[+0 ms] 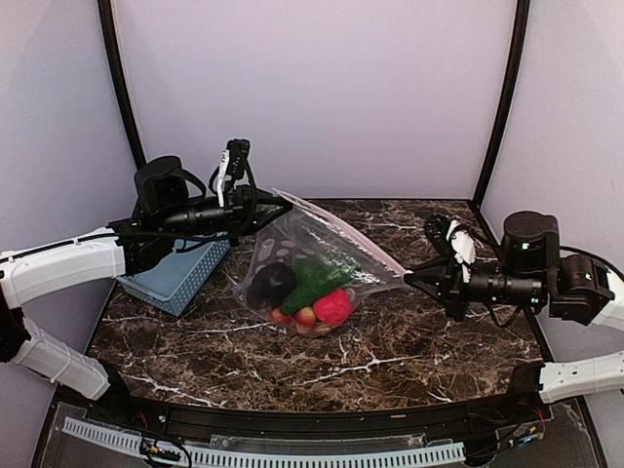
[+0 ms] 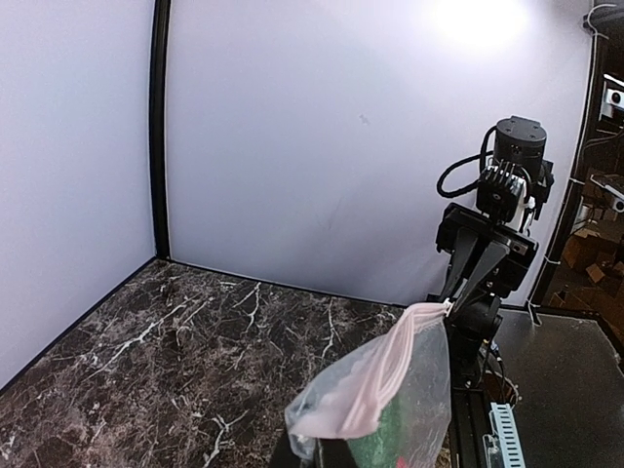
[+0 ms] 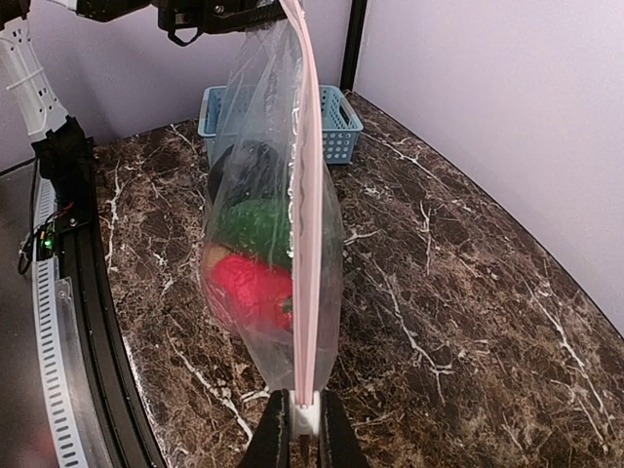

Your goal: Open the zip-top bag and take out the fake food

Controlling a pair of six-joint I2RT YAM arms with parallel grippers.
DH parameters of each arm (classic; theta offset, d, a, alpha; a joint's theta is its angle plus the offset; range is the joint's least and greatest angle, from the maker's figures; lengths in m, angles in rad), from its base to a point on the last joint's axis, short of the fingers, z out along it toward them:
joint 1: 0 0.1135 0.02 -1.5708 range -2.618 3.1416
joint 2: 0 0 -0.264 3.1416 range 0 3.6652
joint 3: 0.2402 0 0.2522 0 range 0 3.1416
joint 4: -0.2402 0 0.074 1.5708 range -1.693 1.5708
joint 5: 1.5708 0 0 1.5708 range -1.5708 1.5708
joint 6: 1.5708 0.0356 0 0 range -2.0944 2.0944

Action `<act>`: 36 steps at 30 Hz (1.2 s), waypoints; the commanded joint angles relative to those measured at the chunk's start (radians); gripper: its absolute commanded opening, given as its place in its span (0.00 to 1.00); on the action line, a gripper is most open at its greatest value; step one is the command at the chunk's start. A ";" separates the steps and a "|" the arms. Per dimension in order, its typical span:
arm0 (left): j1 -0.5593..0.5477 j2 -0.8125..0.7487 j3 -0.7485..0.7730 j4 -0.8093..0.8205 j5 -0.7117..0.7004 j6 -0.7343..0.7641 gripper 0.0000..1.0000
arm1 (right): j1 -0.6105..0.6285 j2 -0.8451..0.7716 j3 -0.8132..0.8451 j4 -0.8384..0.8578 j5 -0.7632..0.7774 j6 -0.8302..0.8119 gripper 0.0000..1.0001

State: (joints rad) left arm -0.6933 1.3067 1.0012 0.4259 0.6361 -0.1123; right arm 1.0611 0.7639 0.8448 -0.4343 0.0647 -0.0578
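Observation:
The clear zip-top bag (image 1: 312,255) hangs stretched between my two grippers above the marble table (image 1: 419,331), its pale pink zip strip (image 3: 304,195) running taut along the top. Inside it lies the fake food (image 1: 310,292): a red piece (image 3: 249,291), a green cucumber (image 3: 252,226), a dark purple eggplant (image 1: 269,283) and small orange bits. My left gripper (image 1: 283,206) is shut on the bag's left top corner. My right gripper (image 1: 411,275) is shut on the white zip slider (image 3: 304,417) at the right end. In the left wrist view the bag (image 2: 385,400) hides my fingers.
A blue lattice basket (image 1: 175,275) sits on the table at the left, under my left arm, and also shows in the right wrist view (image 3: 331,122). Lilac walls with black corner posts (image 1: 499,102) close the back and sides. A black rail (image 1: 292,424) runs along the near edge.

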 commanded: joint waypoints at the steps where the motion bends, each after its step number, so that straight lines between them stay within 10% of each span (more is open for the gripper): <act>1: 0.029 -0.021 0.015 0.096 -0.002 -0.018 0.01 | -0.006 0.000 -0.019 -0.077 -0.001 0.024 0.05; 11: 0.012 0.029 0.014 0.148 0.203 -0.023 0.01 | -0.004 0.162 0.166 -0.033 -0.140 -0.032 0.53; 36: -0.084 0.052 0.098 -0.213 0.204 0.199 0.01 | 0.054 0.494 0.565 -0.070 -0.159 -0.156 0.36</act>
State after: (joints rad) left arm -0.7765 1.3613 1.0626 0.2256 0.8196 0.0769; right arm 1.0969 1.2461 1.3716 -0.5095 -0.1040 -0.1902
